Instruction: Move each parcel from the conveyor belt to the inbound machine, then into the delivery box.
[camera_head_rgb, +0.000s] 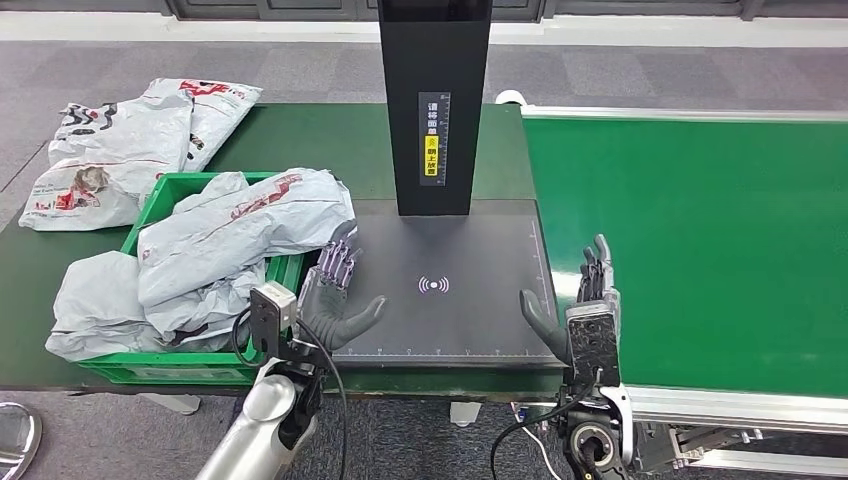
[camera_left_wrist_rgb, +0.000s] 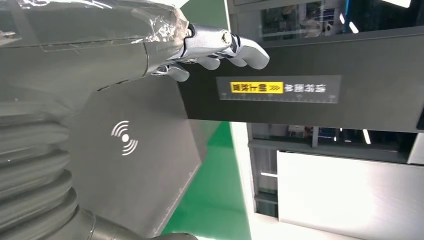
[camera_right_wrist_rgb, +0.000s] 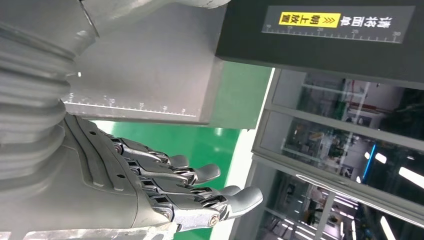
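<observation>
Just left of my left hand (camera_head_rgb: 335, 295), grey parcels (camera_head_rgb: 240, 235) sit heaped in the green delivery box (camera_head_rgb: 160, 195), one of them touching or nearly touching my fingertips. More parcels (camera_head_rgb: 120, 150) lie on the green table beyond the box. Between my two hands lies the dark plate of the inbound machine (camera_head_rgb: 445, 285), its black column (camera_head_rgb: 435, 100) rising past the white signal mark.

My left hand stands edge-up over the plate's left border, fingers straight and apart, thumb pointing inward, holding nothing. My right hand (camera_head_rgb: 590, 300) mirrors it at the plate's right edge, fingers extended, thumb turned toward the plate, also empty. Right of that hand runs the green conveyor belt (camera_head_rgb: 700, 240).

From the left wrist view, my fingers (camera_left_wrist_rgb: 225, 47) reach toward the column's yellow label (camera_left_wrist_rgb: 256, 87). I can read the label's print. Part of the box is hidden by parcels spilling over its rim.
</observation>
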